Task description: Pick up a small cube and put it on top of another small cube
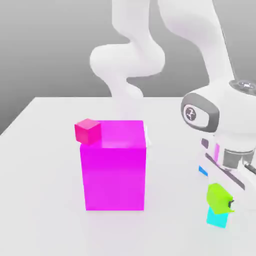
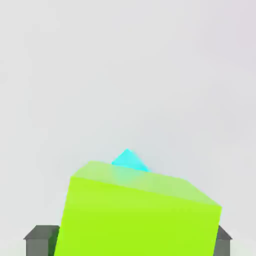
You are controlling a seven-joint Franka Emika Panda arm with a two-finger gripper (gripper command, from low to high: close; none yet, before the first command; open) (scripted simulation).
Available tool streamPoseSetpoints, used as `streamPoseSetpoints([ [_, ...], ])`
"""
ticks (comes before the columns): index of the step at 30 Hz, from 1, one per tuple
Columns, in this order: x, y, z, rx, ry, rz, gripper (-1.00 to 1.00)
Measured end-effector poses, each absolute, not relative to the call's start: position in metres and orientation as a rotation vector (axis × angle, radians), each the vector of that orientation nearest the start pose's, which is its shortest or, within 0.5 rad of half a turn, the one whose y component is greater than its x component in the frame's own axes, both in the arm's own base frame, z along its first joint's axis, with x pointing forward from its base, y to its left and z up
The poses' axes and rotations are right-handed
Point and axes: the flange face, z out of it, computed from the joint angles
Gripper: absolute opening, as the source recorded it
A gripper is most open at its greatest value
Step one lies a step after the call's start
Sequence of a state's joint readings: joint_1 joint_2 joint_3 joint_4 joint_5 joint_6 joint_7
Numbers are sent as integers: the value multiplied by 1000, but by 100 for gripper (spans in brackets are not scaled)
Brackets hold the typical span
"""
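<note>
The small lime-green cube [image 1: 218,196] rests, slightly askew, on top of the light cyan cube [image 1: 216,218] near the front of the table at the exterior view's right. My gripper [image 1: 222,202] reaches down around the green cube. In the hand view the green cube [image 2: 140,215] sits between my two dark fingers [image 2: 40,240], turned out of square with them, and a corner of the cyan cube [image 2: 129,160] peeks out from under it. The gripper [image 2: 127,241] is closed on the green cube.
A big magenta block [image 1: 115,167] stands mid-table with a small pink cube [image 1: 88,131] on its top corner at the exterior view's left. A bit of a blue cube [image 1: 202,170] shows behind my hand. The white table [image 1: 45,200] stretches to the front left.
</note>
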State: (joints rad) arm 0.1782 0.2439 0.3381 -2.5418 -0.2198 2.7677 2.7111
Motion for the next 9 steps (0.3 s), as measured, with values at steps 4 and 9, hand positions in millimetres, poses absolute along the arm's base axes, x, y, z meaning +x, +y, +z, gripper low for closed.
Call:
streamPoseSetpoints([
  [4, 388, 239, 191, -1695, 2641, 0, 100],
  [9, 388, 239, 233, -1694, 2642, -1, 100],
])
